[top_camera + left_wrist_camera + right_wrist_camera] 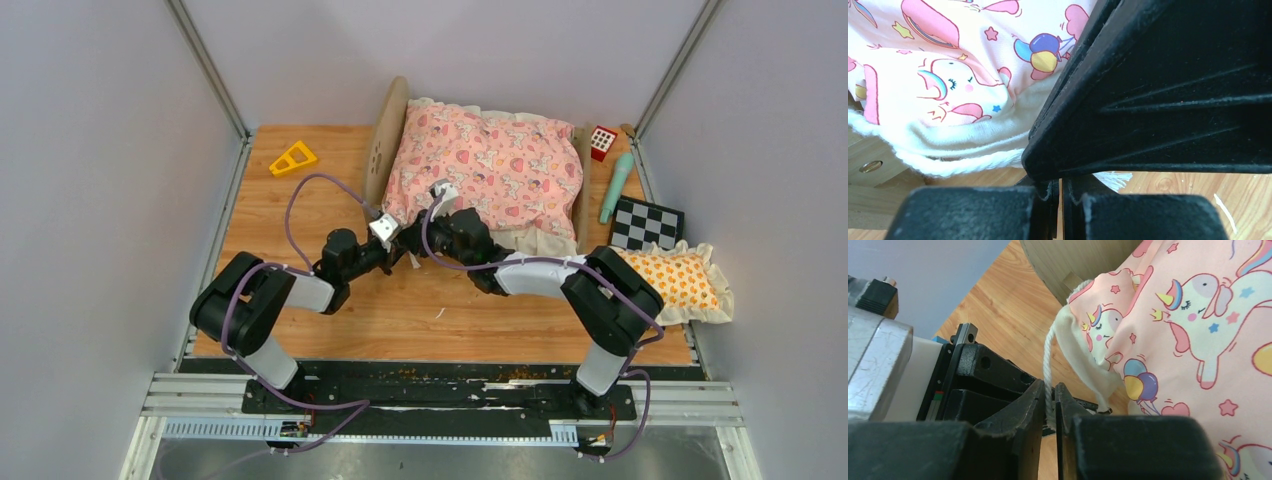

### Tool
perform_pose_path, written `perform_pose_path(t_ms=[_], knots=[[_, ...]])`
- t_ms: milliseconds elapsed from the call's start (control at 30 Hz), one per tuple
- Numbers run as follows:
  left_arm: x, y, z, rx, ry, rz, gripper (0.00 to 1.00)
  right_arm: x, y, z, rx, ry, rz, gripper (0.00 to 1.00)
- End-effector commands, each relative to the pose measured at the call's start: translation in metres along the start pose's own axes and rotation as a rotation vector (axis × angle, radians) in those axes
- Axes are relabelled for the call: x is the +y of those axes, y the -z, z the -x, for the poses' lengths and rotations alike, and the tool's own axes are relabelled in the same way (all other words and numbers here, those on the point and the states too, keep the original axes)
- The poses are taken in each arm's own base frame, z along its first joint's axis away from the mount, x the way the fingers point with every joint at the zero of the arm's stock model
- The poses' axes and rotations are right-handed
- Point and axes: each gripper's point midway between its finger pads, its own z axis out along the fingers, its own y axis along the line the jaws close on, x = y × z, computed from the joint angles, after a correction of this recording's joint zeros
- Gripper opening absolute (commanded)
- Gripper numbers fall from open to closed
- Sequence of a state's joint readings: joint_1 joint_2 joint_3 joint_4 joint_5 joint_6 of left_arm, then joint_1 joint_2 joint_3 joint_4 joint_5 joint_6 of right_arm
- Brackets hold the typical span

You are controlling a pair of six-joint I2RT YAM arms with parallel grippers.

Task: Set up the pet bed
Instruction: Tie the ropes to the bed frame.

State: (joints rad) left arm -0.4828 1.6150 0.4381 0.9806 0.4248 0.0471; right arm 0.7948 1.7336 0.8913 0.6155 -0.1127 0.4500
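Far left on the light wooden tabletop (pixel 450 320): a yellow plastic triangle (pixel 293 159) with a cut-out middle, lying flat, well apart from everything else. Next, the black left gripper (pixel 1060 194), stretched in low toward the bed's near left corner, fingers (pixel 973 215) pressed together with only a hairline between them. Just to its right, almost tip to tip with it, the black right gripper (pixel 1050 396): fingers (pixel 1018 420) narrowly apart, with the white cord trim (pixel 1047 355) of the quilt's corner running down through the gap; cannot tell whether pinched or lying loose. Behind both, at the far middle of the table, stands the small light-wood pet bed (pixel 388 125), rounded headboard (pixel 1063 260) to the left, covered from there to the footboard (pixel 585 175) by the pink unicorn-print ruffled quilt (pixel 490 165). Right of the bed: a small red block (pixel 603 142) with white dots, a mint-green stick (pixel 616 185) lying just beside the footboard, a black-and-white checkered square (pixel 647 225), and, by the right arm's elbow at the table's right edge, an orange-patterned frilled pillow (pixel 685 285).
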Motion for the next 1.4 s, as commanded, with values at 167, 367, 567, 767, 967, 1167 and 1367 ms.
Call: perform_pose_path(t_ms=[167, 367, 567, 767, 967, 1167, 1367], knots=[[0.010, -0.021, 0.027, -0.027, 0.025, 0.003, 0.00, 0.009, 0.005, 0.032, -0.058, 0.020, 0.016, 0.17], [0.019, -0.027, 0.019, 0.010, 0.045, 0.039, 0.00, 0.006, 0.009, 0.036, -0.061, 0.016, 0.009, 0.26], [0.022, -0.034, 0.016, 0.029, 0.083, 0.043, 0.00, 0.000, 0.019, 0.048, -0.091, 0.009, -0.007, 0.37], [0.022, -0.034, 0.018, 0.020, 0.076, 0.043, 0.00, -0.017, 0.025, 0.057, -0.093, 0.020, -0.066, 0.33], [0.022, -0.034, 0.019, 0.013, 0.076, 0.043, 0.00, -0.029, 0.023, 0.048, -0.029, -0.016, -0.062, 0.00], [0.021, -0.033, 0.018, 0.011, 0.075, 0.039, 0.00, -0.035, 0.018, 0.038, 0.013, -0.017, -0.073, 0.00], [0.020, -0.033, 0.017, 0.007, 0.078, 0.035, 0.00, -0.038, 0.004, 0.030, 0.058, -0.013, -0.063, 0.00]])
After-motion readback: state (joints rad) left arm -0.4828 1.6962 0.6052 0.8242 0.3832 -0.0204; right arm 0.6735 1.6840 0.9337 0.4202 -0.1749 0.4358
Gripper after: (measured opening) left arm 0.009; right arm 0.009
